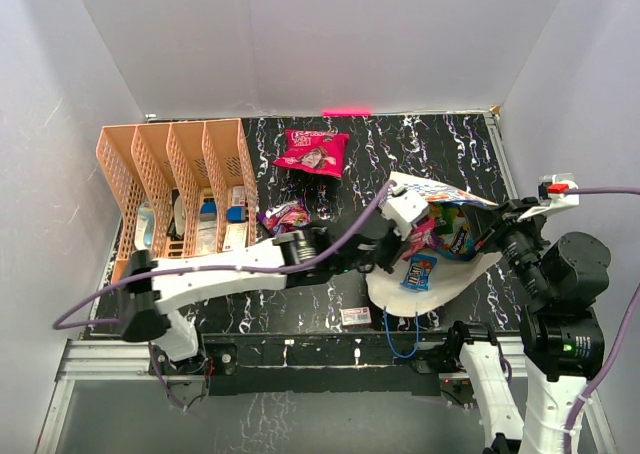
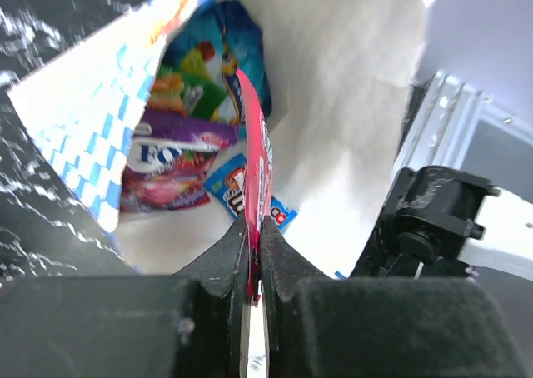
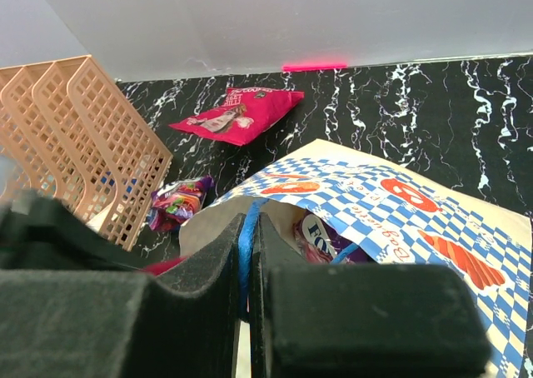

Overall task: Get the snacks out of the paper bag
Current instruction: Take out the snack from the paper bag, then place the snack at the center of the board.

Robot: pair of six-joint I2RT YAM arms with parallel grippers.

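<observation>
The blue-and-white checkered paper bag [image 1: 440, 192] lies on its side at centre right with its cream inside [image 2: 350, 128] open. My left gripper [image 2: 255, 228] is at the bag's mouth, shut on the edge of a red packet [image 2: 260, 157]. Inside the bag lie a purple packet [image 2: 171, 166], a blue packet [image 2: 204, 57] and a small blue candy packet [image 1: 419, 270]. My right gripper [image 3: 247, 228] is shut on the bag's blue cord handle [image 3: 248, 236] and holds the top side up. A magenta packet [image 1: 312, 151] and a purple packet [image 1: 283, 215] lie on the table outside.
A peach-orange divider rack [image 1: 175, 179] with small items stands at the left. A small white flat box [image 1: 356, 316] lies near the front edge. The second blue cord handle [image 1: 400, 336] hangs over the front edge. White walls enclose the black marbled table [image 1: 420, 144].
</observation>
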